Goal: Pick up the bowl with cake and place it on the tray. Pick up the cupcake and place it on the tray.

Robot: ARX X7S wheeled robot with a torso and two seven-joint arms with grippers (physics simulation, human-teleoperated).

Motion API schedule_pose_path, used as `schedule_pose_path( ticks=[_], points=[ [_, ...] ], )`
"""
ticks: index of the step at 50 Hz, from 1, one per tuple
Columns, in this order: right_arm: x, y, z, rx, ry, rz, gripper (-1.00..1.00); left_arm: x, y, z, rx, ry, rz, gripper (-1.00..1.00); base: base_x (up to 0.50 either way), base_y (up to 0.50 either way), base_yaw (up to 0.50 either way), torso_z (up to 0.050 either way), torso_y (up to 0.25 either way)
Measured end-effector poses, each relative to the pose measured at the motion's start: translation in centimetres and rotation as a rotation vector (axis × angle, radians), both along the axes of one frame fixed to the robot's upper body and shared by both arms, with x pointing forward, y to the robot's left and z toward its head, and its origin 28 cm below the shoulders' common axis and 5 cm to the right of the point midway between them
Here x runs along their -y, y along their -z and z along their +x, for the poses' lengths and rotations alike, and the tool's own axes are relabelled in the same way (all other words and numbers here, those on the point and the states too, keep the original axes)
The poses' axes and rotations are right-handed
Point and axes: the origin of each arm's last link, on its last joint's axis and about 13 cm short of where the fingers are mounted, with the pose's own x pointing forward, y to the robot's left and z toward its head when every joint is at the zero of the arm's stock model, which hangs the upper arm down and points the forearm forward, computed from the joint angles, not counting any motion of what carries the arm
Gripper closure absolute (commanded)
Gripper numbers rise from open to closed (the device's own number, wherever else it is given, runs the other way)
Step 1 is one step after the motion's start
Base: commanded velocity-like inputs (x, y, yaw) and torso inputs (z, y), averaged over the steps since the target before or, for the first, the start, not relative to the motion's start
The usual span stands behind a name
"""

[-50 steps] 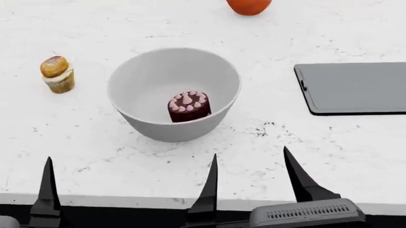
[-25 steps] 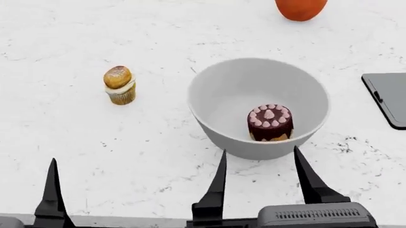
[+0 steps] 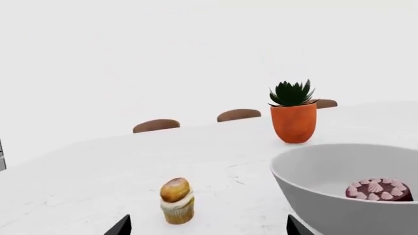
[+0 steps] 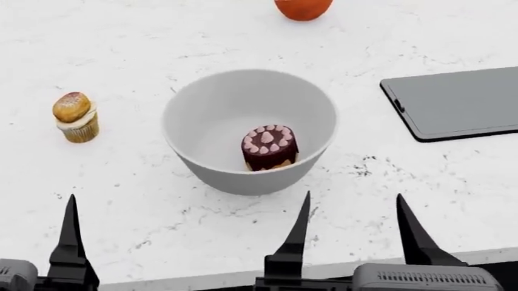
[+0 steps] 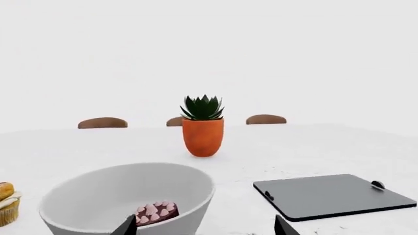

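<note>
Right gripper (image 4: 353, 227): black pointed fingers spread wide, empty, held low at the near edge of the bench (image 4: 242, 36), aimed at the bowl; spread seems set to take the bowl's rim or wall. Left gripper (image 3: 205, 226): only its fingertips show in the wrist view, well separated, nothing between them, with the cupcake ahead of them.

Bowl (image 4: 249, 130): large, white-grey, upright mid-bench, apart from both grippers. Cake (image 4: 270, 147): chocolate glaze, pink dollops, sitting inside the bowl against its nearer wall, so lifting the bowl should carry both.

Tray (image 4: 461, 102): dark, flat, bare, lying to the bowl's right, well apart; not yet loaded.

Cupcake (image 4: 75, 117): golden top, pale wrapper, standing to the bowl's left, on the left arm's side.

Potted succulent (image 5: 203, 126): orange pot beyond the bowl, not part of the job.

Markings: no brands, labels or writing legible on any item.
</note>
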Motion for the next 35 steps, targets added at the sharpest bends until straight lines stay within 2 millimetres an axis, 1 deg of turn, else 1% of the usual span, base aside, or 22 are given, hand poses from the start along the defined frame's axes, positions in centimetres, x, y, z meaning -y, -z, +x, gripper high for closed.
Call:
schedule_pose_path(
  ticks=[9, 22, 30, 35],
  points=[
    [0.1, -0.4, -0.1, 0.003, -0.014, 0.018, -1.00, -0.2, -0.4, 0.6, -0.011, -0.008, 0.003, -1.00, 0.00, 0.00, -0.48, 0.000, 0.000],
    [-0.1, -1.2, -0.1, 0.000, -0.052, 0.040, -1.00, -1.0, -0.5, 1.4, -0.036, -0.040, -0.007, -1.00, 0.00, 0.00, 0.00, 0.000, 0.000],
    [-0.2, -2.4, 0.0, -0.003, -0.069, 0.046, -1.00, -1.5, -0.6, 2.1, -0.064, -0.055, -0.010, -1.00, 0.00, 0.00, 0.00, 0.000, 0.000],
    [-0.3, -3.1, -0.2, 0.016, -0.089, 0.047, -1.00, -1.6, -0.8, 2.4, -0.076, -0.059, -0.011, -1.00, 0.42, 0.09, 0.00, 0.000, 0.000]
  ],
)
